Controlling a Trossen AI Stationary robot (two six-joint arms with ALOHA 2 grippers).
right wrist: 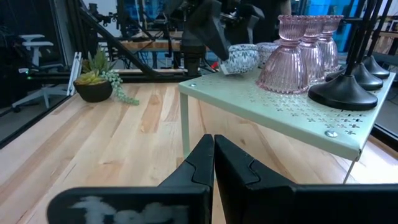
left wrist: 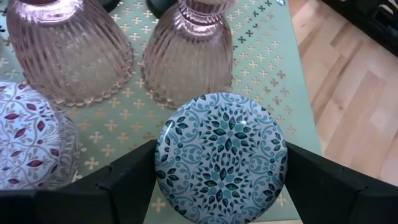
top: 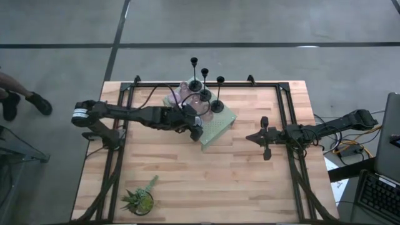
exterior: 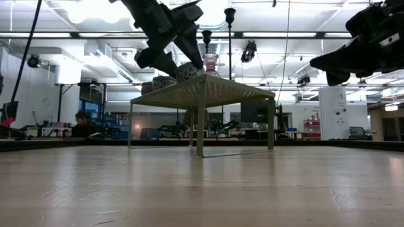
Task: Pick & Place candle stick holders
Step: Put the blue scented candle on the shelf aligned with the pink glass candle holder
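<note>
On the green perforated stand at the far middle of the table stand three black holders with thin stems, three pink ribbed glass holders and a round cup with a red leaf pattern. My left gripper reaches over the stand's left side and is shut on a round cup with a blue-green pattern. My right gripper waits shut above the table, right of the stand, and touches nothing. My left gripper pinches the blue-patterned cup by its round side wall, one finger on each side. The fingers slant down from the table's left. The cup sits tilted, its flat patterned face toward the wrist; whether it still touches the stand I cannot tell.
A small spiky potted plant stands near the table's front left corner. A black frame rail runs around the table. Bare wood lies between the stand and the near edge. A person's feet show on the floor to the left.
</note>
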